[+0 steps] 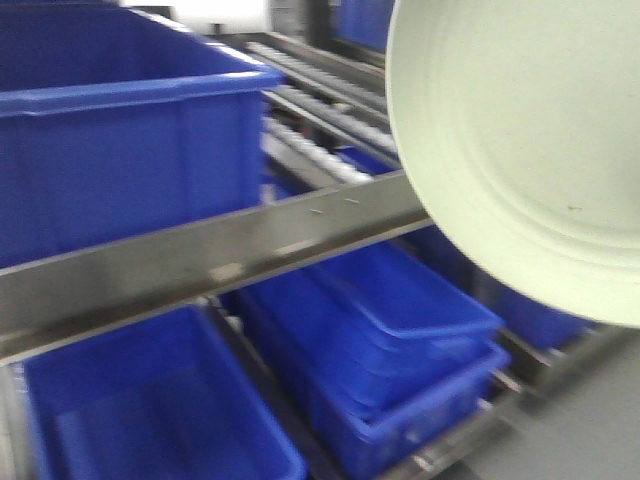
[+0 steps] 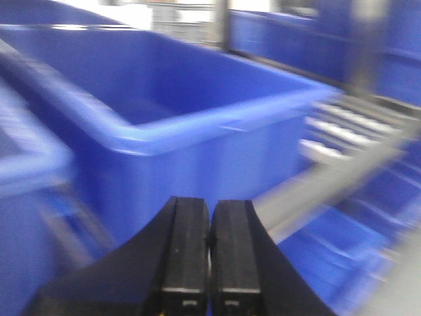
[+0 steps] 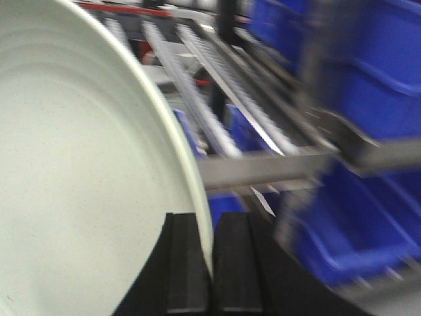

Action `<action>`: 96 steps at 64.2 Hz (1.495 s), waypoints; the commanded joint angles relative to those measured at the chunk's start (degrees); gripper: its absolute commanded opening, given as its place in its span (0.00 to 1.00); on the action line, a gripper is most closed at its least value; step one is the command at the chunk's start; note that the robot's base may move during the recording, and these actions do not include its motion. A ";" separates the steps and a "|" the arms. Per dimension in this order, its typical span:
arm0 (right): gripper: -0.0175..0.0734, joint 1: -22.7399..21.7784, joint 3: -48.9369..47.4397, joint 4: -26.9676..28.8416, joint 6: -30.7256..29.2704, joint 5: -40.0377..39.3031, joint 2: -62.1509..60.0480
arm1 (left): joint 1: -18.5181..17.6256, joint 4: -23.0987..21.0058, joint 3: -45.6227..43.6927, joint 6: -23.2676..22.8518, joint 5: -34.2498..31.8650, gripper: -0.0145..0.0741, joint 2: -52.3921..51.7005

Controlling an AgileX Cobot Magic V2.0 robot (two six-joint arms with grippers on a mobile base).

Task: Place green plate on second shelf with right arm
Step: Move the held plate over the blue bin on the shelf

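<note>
The right gripper (image 3: pixel 212 263) pinches the rim of the green plate (image 3: pixel 85 184), which rises on edge up and left of it, the roller shelf (image 3: pixel 227 92) lying ahead, while the left gripper (image 2: pixel 210 243) is closed, empty

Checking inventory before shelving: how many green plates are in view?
1. The green plate is held tilted on edge by the right gripper, in front of the metal shelf rail; the blue bins could hide others.

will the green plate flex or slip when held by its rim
Probably stiff: the green plate shows no sag though pinched only at its rim by the right gripper. Matte surface likely aids grip, but an edge pinch could let it pivot.
</note>
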 commanded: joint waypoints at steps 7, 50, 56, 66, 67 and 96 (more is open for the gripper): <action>0.26 -0.20 -1.79 0.47 0.05 -6.44 0.40 | -0.35 -0.53 2.40 -0.44 -4.99 0.31 -0.84; 0.26 -0.20 -1.79 0.47 0.05 -6.44 0.40 | -0.35 -0.53 2.40 -0.44 -4.99 0.31 -0.84; 0.26 -0.20 -1.79 0.47 0.05 -6.44 0.40 | -0.35 -0.53 2.40 -0.44 -4.99 0.31 -0.84; 0.26 -0.20 -1.79 0.47 0.05 -6.44 0.40 | -0.35 -0.53 2.40 -0.44 -4.99 0.31 -0.84; 0.26 -0.20 -1.79 0.47 0.05 -6.44 0.40 | -0.35 -0.53 2.40 -0.44 -4.99 0.31 -0.84; 0.26 -0.20 -1.79 0.47 0.05 -6.44 0.40 | -0.35 -0.53 2.40 -0.44 -4.99 0.31 -0.84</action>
